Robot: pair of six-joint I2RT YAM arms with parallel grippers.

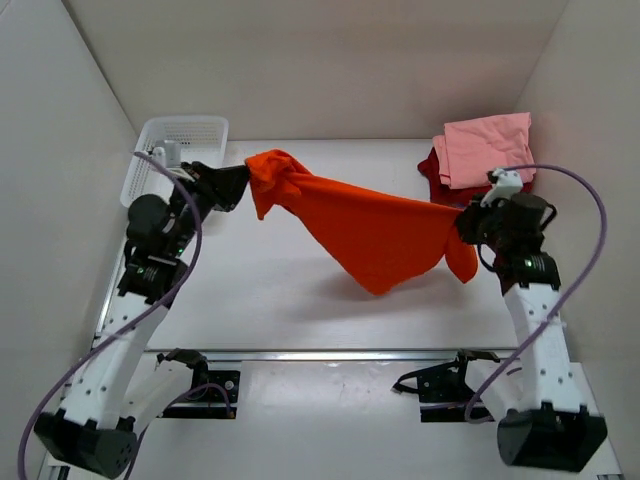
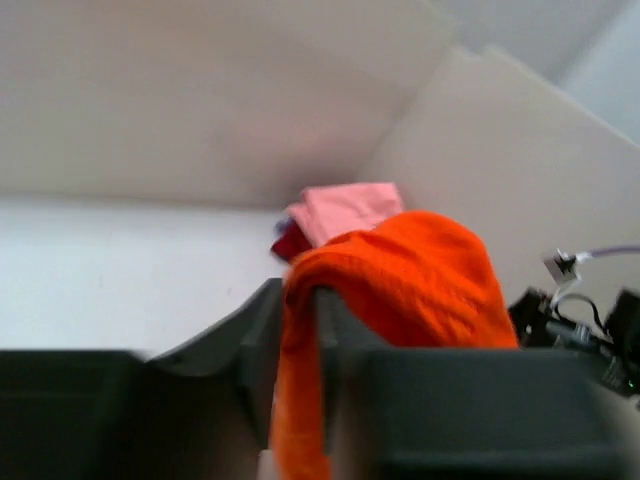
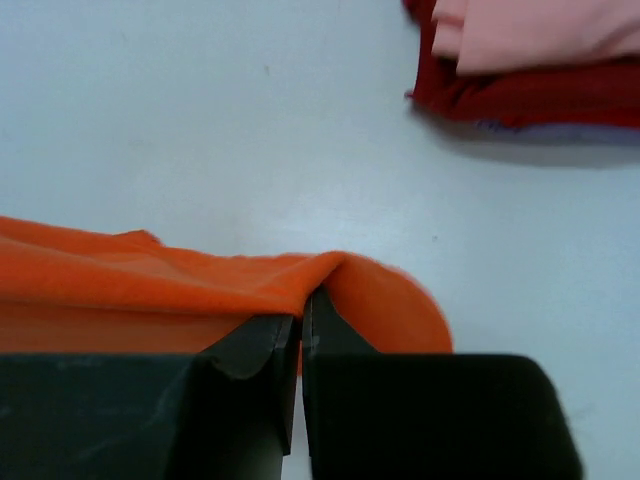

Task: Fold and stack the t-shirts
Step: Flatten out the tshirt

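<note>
Orange shirt (image 1: pixel 375 235) hangs in the air, pulled out between the two arms, its left end level with the basket (image 1: pixel 180 140) and its right end well across the table (image 1: pixel 270 300) from it. The left gripper (image 1: pixel 243 183), just beside the basket's near right corner, has its fingers pressed together on a bunched wad of the cloth. In the left wrist view the cloth rises in a hump over the jaws and a strip drops between them. The right gripper (image 1: pixel 462 222), far from the basket, pinches a thin folded edge, its fingers nearly touching.

Holding it by two ends like this looks meant to open the cloth out so it can be laid flat for folding. The top edge runs fairly taut, but the middle sags to a point toward the arm bases. Whether that point touches the table I cannot tell. Because the left hold is on a clump, not a clean corner, the end near the basket is crumpled and would likely need spreading.

At the far corner opposite the basket a folded pink shirt (image 1: pixel 488 147) lies on a red shirt (image 1: pixel 435 172) with a lavender one beneath, so three look done and this one would go on top.
</note>
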